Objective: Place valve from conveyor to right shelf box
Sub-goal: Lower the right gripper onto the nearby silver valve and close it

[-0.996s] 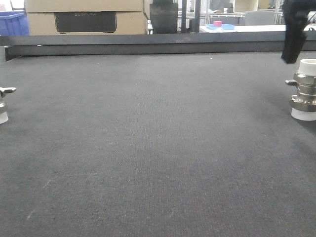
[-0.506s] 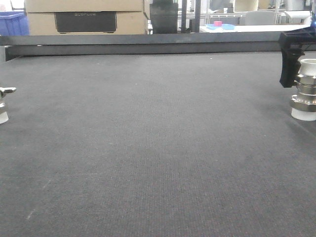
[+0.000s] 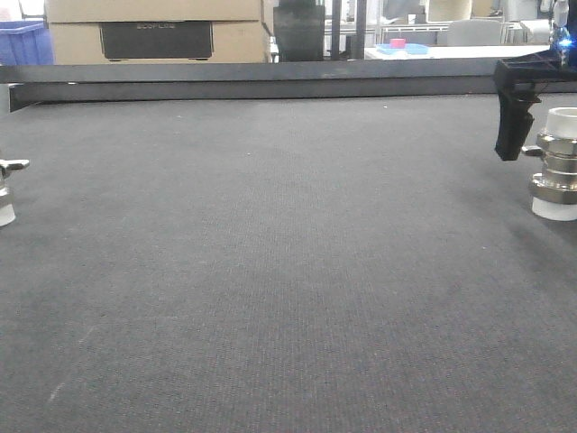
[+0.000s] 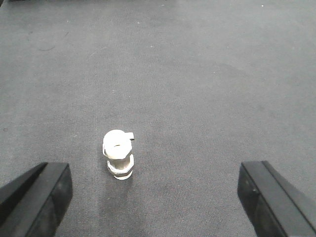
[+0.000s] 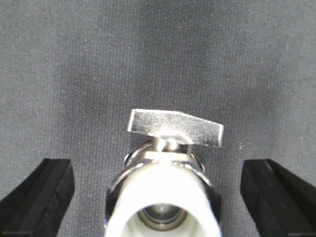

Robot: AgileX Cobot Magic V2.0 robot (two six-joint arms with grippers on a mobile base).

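**Change noted.** Over the last second the right fingers (image 3: 512,126) have come down from near the far rail to the level of the valve (image 3: 557,164). In the last half second the one finger visible in the front view has moved slightly outward, away from the valve's side handle. The valve itself has not moved. It stands upright on its lower white cap at the right edge of the conveyor (image 3: 270,271), with its handle pointing toward the middle of the belt.

**Meaning for the task.** In my judgement your approach is finished and the grasp is the step in hand. No contact has been made yet. The carry to the right shelf box has not begun, and that box is out of view.

**Pose, right arm.** The wrist view looks straight down into the valve's open top cap, with the wing handle just beyond it. The fingers are spread wide, one on each side, and both are clear of the metal. The valve sits roughly centred between them, so closing should catch the body. The handle lies across the far side, seemingly outside the closing line.

**Pose, left arm.** The left fingers (image 4: 34,197) are likewise spread and hold nothing. They hover well above a second valve (image 4: 118,158), which stands upright on the belt.
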